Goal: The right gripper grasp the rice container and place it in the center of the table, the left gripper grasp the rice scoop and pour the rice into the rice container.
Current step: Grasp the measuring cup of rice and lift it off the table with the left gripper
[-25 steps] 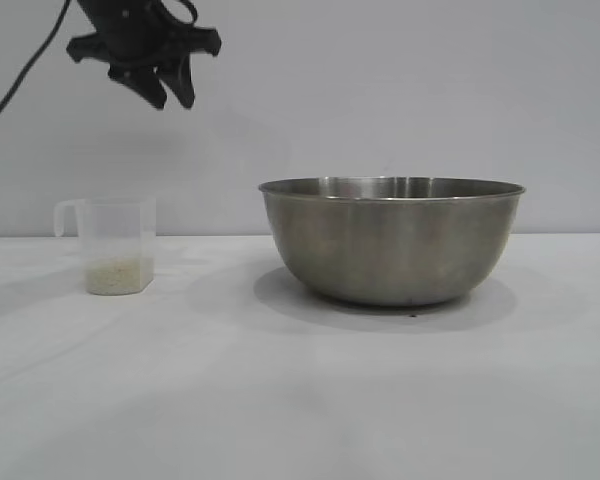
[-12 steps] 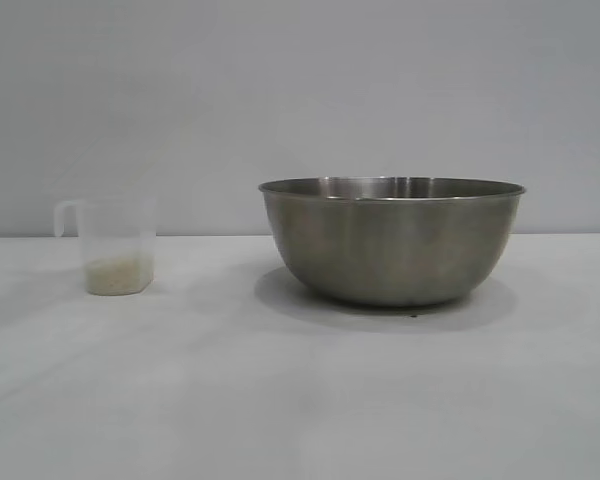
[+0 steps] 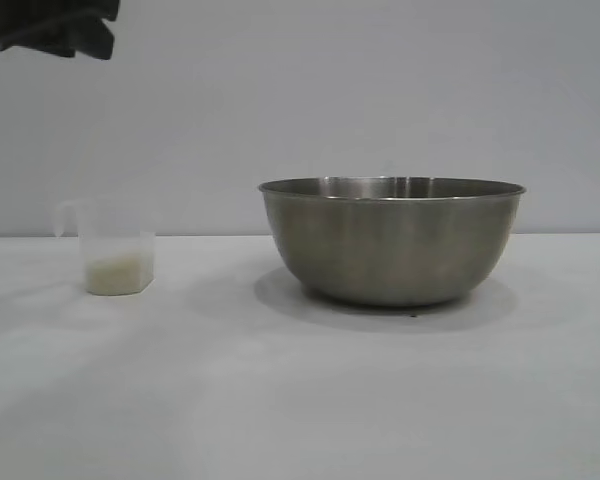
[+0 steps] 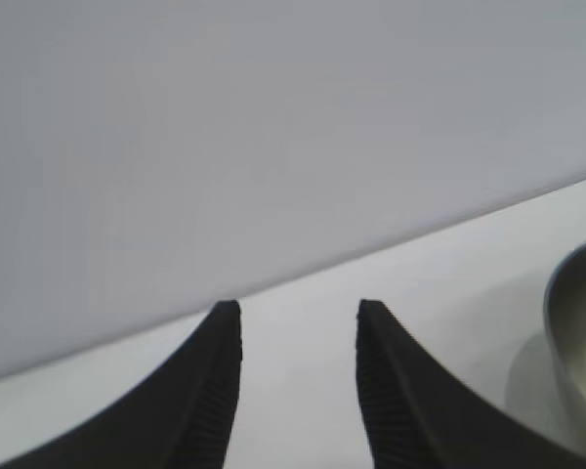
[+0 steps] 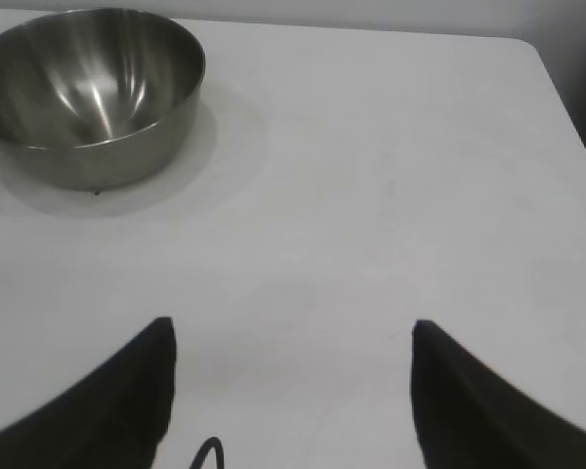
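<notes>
The left gripper [image 3: 50,30], jaws spread, sits upper left above the cup [image 3: 115,247]; the bowl [image 3: 392,240] stands centre; the right gripper [image 5: 293,391] has its jaws spread.

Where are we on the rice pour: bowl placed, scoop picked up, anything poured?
Done: the rice container stands on the table, near the middle, free of both arms. In hand: nothing. The left gripper is open and empty, up at the exterior view's top-left corner; the right gripper is open over bare table. Left: the rice scoop sits upright, ungrasped, the rice inside it; the bowl's visible interior looks empty. Grasp and pour remain.
</notes>
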